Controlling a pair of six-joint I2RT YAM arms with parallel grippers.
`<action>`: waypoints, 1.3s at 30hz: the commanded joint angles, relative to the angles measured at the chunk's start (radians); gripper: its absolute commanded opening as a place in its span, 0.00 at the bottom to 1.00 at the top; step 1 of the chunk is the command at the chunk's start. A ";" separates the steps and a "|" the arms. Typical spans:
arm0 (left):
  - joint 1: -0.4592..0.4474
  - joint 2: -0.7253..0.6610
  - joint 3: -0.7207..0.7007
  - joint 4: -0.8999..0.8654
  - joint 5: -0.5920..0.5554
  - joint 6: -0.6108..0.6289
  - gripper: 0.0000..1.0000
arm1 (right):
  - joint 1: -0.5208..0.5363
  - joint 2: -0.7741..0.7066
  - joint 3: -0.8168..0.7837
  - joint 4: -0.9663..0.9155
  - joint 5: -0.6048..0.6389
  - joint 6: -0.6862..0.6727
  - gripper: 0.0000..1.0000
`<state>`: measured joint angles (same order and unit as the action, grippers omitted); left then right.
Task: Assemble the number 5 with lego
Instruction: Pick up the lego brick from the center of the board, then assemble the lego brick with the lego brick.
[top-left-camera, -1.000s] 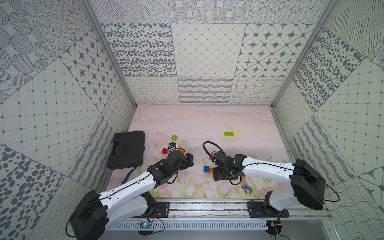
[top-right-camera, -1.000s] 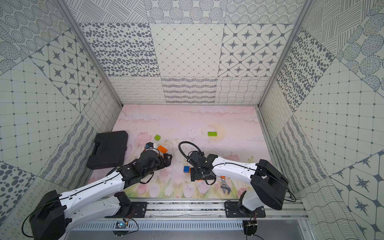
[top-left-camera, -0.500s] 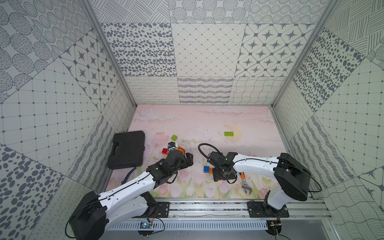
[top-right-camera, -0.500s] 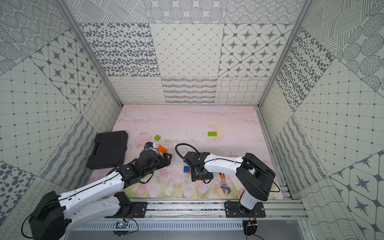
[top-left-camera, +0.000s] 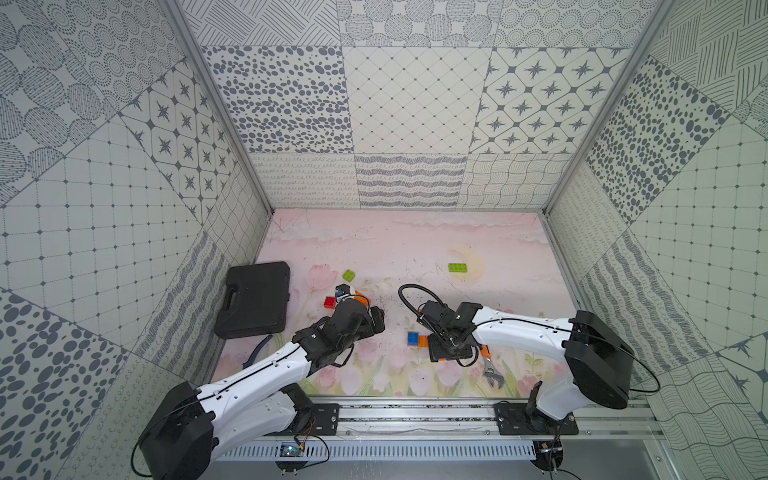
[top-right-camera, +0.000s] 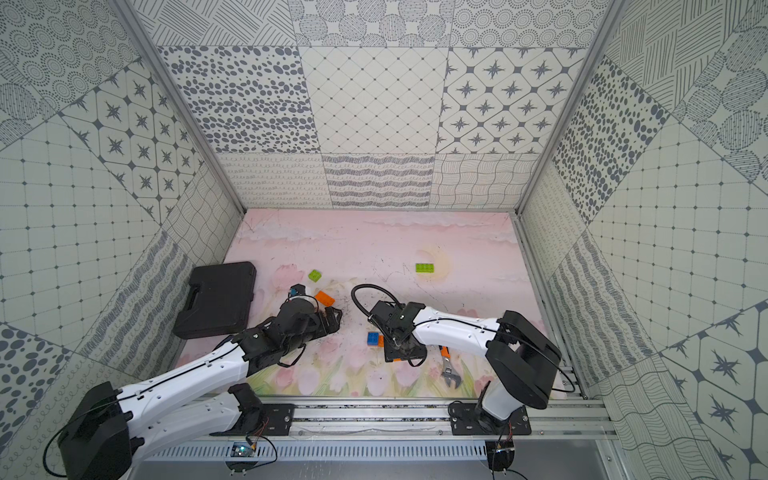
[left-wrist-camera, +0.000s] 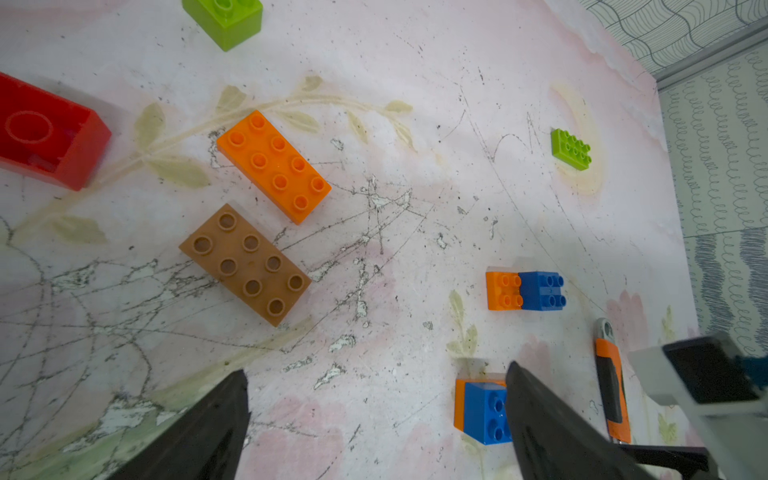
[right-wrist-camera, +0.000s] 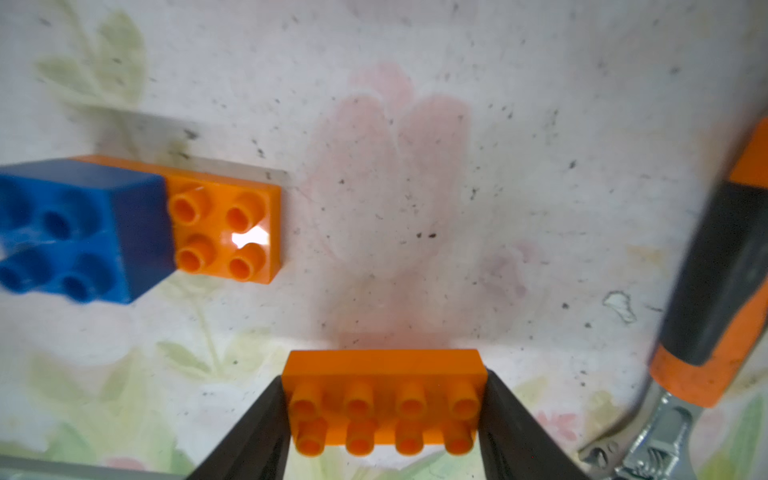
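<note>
My right gripper (right-wrist-camera: 384, 399) is shut on an oblong orange lego brick (right-wrist-camera: 384, 365), its fingers pressed on the two short ends. In both top views it hangs low over the front of the mat (top-left-camera: 451, 353). Just beside it lies a blue square brick (right-wrist-camera: 70, 232) stacked on an orange oblong one (right-wrist-camera: 232, 232), also in a top view (top-left-camera: 412, 338). My left gripper (left-wrist-camera: 376, 374) is wide open and holds nothing. Ahead of it lie a brown brick (left-wrist-camera: 245, 264), an orange brick (left-wrist-camera: 274, 166), a red brick (left-wrist-camera: 45, 133) and two lime ones (left-wrist-camera: 224, 18) (left-wrist-camera: 571, 148). Another blue-and-orange piece (left-wrist-camera: 482, 411) shows beside one left finger.
An orange-handled wrench (top-left-camera: 492, 374) lies at the front right, close to my right gripper. A black case (top-left-camera: 255, 299) sits against the left wall. Patterned walls close in the mat (top-left-camera: 415, 249) on three sides, and the arms' rail runs along the front.
The right jaws have closed in onto the orange oblong brick, and the right arm has shifted a little. The left arm has not moved.
</note>
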<state>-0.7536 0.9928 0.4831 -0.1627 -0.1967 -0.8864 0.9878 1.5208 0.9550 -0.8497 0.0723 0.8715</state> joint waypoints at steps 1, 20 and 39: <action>0.025 0.009 0.001 -0.022 0.013 0.011 0.99 | 0.003 -0.036 0.059 0.010 0.002 0.032 0.59; 0.129 -0.016 -0.048 -0.012 0.136 0.050 0.99 | 0.009 0.243 0.282 0.017 -0.013 0.131 0.58; 0.143 -0.001 -0.037 -0.017 0.144 0.060 0.99 | 0.008 0.306 0.332 -0.031 -0.003 0.132 0.60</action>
<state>-0.6197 0.9840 0.4355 -0.1753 -0.0624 -0.8516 0.9936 1.8019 1.2537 -0.8711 0.0635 0.9997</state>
